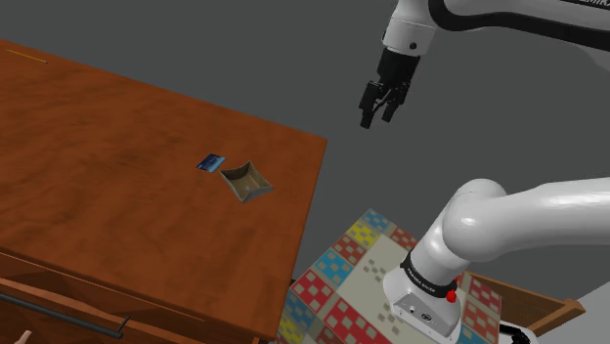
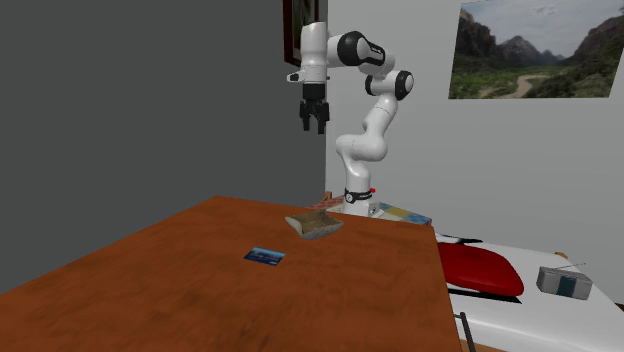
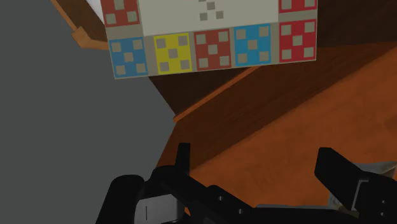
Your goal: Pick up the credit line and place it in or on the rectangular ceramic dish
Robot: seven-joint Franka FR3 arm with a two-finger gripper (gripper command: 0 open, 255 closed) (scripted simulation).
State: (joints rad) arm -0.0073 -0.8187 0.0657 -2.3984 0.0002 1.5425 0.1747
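Shoulder view: thin blue card [image 1: 209, 162] beside dish [image 1: 238, 178]

A small blue card [image 1: 209, 162] lies flat near the upright, empty, tan rectangular dish [image 1: 246, 183].

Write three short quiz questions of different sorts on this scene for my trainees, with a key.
1. True or false: the blue card lies inside the dish.
2. The fingers are: A) shut on the card; B) open, holding nothing; C) resting in the dish.
3. Fill in: card and dish both rest on the brown ____.
Key: 1 false, it lies beside the dish; 2 B; 3 table.
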